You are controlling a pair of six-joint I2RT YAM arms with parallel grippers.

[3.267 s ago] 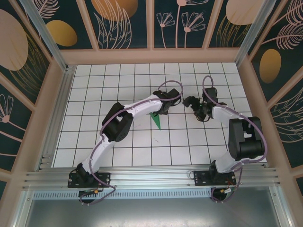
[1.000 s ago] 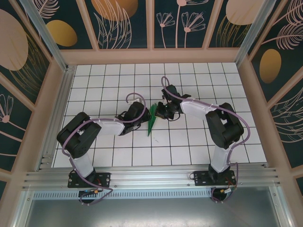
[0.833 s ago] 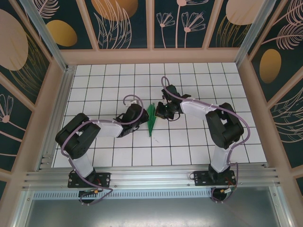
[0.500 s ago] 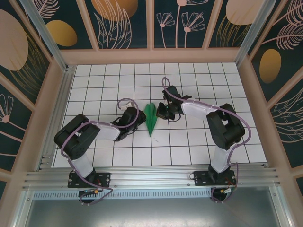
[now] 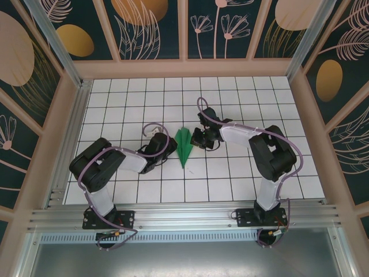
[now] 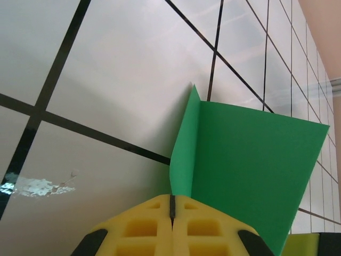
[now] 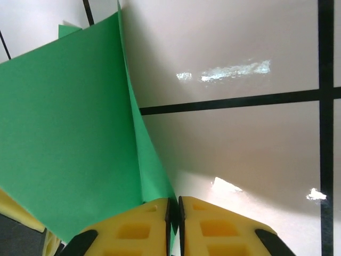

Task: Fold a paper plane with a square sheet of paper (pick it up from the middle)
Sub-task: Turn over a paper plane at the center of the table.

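Observation:
The paper plane (image 5: 184, 145) is a green pointed dart on the white tiles, nose toward the near edge and wings spread. My left gripper (image 5: 172, 146) sits at its left wing. In the left wrist view the yellow fingers (image 6: 144, 224) are pressed together at the gripper (image 6: 172, 198), and a folded green flap (image 6: 186, 154) runs into their tips. My right gripper (image 5: 194, 138) is at the right wing. In the right wrist view its jaws (image 7: 175, 202) stand a sliver apart, with the edge of the green paper (image 7: 64, 122) between them.
The tiled floor (image 5: 230, 179) is boxed in by wooden walls (image 5: 184, 68) at the back and sides. An aluminium rail (image 5: 184, 214) runs along the near edge. Both arms (image 5: 95, 167) (image 5: 271, 156) reach in low from either side of the plane.
The left gripper has drawn back to the left. The plane has gone from a thin upright sliver to a wider dart with spread wings. The right jaws have closed most of the way.

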